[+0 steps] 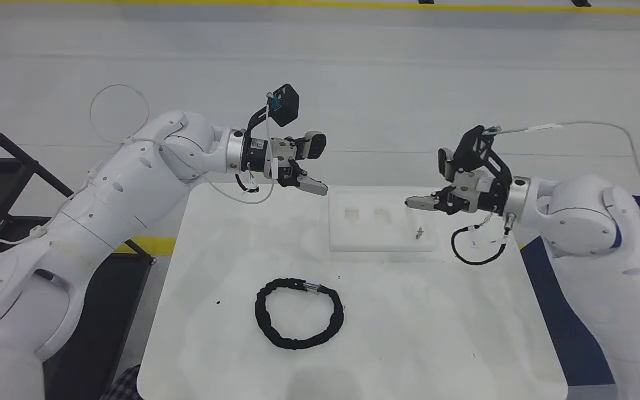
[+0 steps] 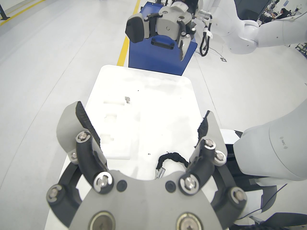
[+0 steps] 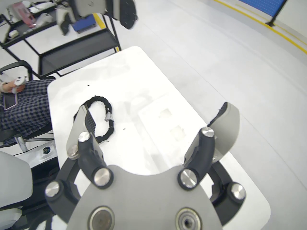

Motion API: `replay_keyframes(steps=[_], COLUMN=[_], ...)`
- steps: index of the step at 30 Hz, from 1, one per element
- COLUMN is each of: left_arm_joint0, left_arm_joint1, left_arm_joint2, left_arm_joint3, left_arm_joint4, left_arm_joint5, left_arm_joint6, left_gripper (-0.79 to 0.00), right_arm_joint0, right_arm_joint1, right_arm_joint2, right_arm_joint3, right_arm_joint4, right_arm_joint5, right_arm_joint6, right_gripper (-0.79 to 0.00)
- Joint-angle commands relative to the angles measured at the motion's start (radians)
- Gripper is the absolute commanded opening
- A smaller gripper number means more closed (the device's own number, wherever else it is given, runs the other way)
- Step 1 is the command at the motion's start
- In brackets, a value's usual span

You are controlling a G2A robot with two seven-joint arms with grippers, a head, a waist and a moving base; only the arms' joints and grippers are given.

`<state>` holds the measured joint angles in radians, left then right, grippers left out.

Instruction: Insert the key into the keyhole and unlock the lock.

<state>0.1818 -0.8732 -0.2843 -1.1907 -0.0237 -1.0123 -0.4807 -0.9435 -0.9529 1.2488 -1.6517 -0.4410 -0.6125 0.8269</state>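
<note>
one white table (image 1: 450, 340) fills the lower middle of the top view, and on it lie one lock, one key and one white foam tray. two grippers hang above it. the lock (image 1: 262, 315) is a black fabric-covered cable closed into a loop, with a short metal barrel (image 1: 315, 289) at the join. it lies flat at lower centre of the frame, well apart from the tray. the tray (image 1: 380, 238) sits in the upper middle of the table. three shallow recesses seem to be cut into it, though white on white makes that count unsure. the key (image 1: 419, 234) is a small metal piece resting on the tray's right part, just beside the recesses; whether it stands or lies flat is too small to tell. the left gripper (image 1: 318, 165) hangs at centre left of the frame, over the table's upper left corner. its own wrist view shows the fingers (image 2: 81, 118) spread wide with nothing between them, and the lock (image 2: 172, 156) and key (image 2: 127, 100) lie beyond on the table. the right gripper (image 1: 430, 180) hangs right of centre, above the tray's right end and near the key, touching neither. its jaws are also spread wide and hold nothing, as its wrist view (image 3: 153, 106) shows with the lock (image 3: 109, 123) farther off.
</note>
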Motion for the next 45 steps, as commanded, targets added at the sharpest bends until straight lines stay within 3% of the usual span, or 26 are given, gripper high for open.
replay_keyframes(steps=[1, 6, 8, 16, 29, 33, 45], left_arm_joint0=[0.000, 0.000, 0.000, 0.000, 0.000, 0.000, 0.000], left_arm_joint1=[0.000, 0.000, 0.000, 0.000, 0.000, 0.000, 0.000], left_arm_joint2=[0.000, 0.000, 0.000, 0.000, 0.000, 0.000, 0.000], left_arm_joint3=[0.000, 0.000, 0.000, 0.000, 0.000, 0.000, 0.000], left_arm_joint4=[0.000, 0.000, 0.000, 0.000, 0.000, 0.000, 0.000], left_arm_joint5=[0.000, 0.000, 0.000, 0.000, 0.000, 0.000, 0.000], left_arm_joint6=[0.000, 0.000, 0.000, 0.000, 0.000, 0.000, 0.000], left_gripper=[0.000, 0.000, 0.000, 0.000, 0.000, 0.000, 0.000], right_arm_joint0=[-0.005, -0.008, 0.002, 0.098, 0.256, 0.288, 0.288], right_arm_joint1=[-0.001, -0.010, -0.019, -0.058, -0.136, -0.156, -0.156], right_arm_joint2=[-0.012, -0.059, -0.088, -0.219, -0.378, -0.408, -0.408], right_arm_joint3=[0.014, 0.102, 0.158, 0.339, 0.559, 0.609, 0.609], right_arm_joint4=[-0.020, -0.056, -0.003, -0.011, 0.034, 0.048, 0.048], right_arm_joint5=[0.050, 0.166, 0.199, 0.385, 0.595, 0.624, 0.624], right_arm_joint6=[0.002, 0.002, 0.018, 0.082, 0.168, 0.182, 0.182], right_gripper=[0.000, 0.000, 0.000, 0.000, 0.000, 0.000, 0.000])
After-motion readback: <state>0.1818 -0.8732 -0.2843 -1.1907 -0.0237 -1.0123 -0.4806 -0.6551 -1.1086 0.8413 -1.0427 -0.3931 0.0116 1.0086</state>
